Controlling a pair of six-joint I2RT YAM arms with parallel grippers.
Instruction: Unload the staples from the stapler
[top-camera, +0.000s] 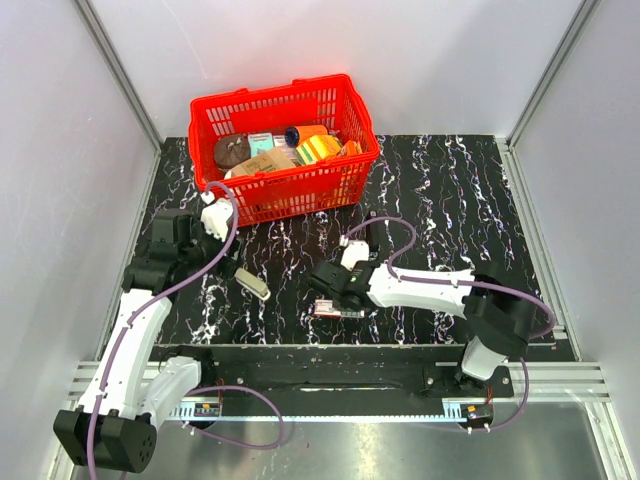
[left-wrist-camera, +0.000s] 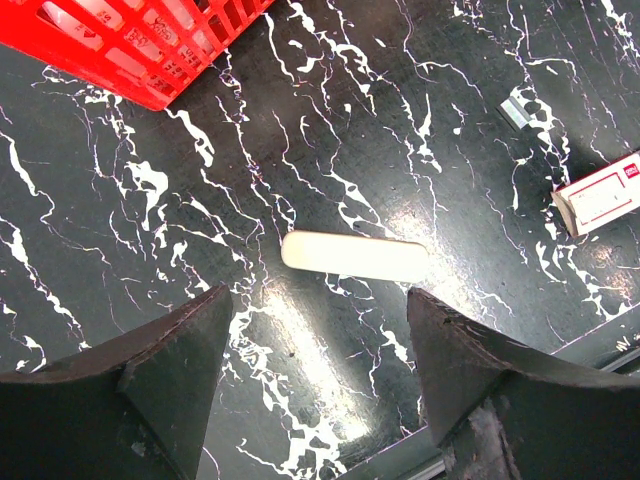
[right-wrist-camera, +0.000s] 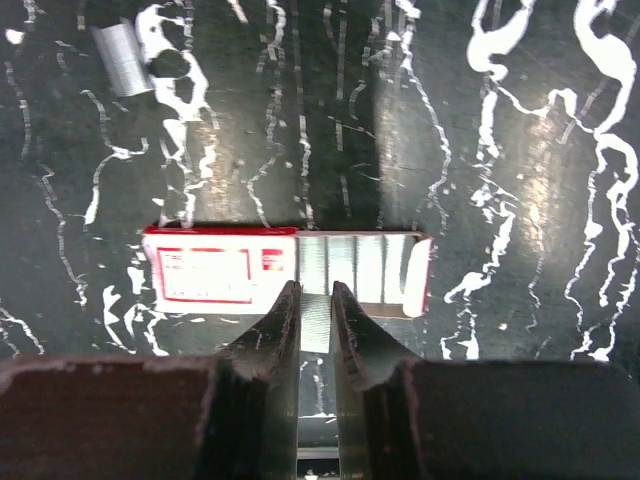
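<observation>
The beige stapler (top-camera: 252, 284) lies flat and closed on the black marbled table, and in the left wrist view (left-wrist-camera: 355, 257) it sits just ahead of my fingers. My left gripper (top-camera: 224, 266) (left-wrist-camera: 318, 300) is open and empty above it. My right gripper (top-camera: 326, 291) (right-wrist-camera: 316, 292) is shut on a strip of staples (right-wrist-camera: 316, 322), held over the open end of a red-and-white staple box (right-wrist-camera: 220, 270) (top-camera: 337, 308). More staple strips (right-wrist-camera: 375, 262) lie inside the box. One loose strip (right-wrist-camera: 120, 60) (left-wrist-camera: 515, 108) lies on the table beyond the box.
A red plastic basket (top-camera: 285, 100) (left-wrist-camera: 150, 60) full of assorted items stands at the back left. The table's front edge and metal rail (top-camera: 330, 355) run just in front of the staple box. White walls enclose the table on three sides.
</observation>
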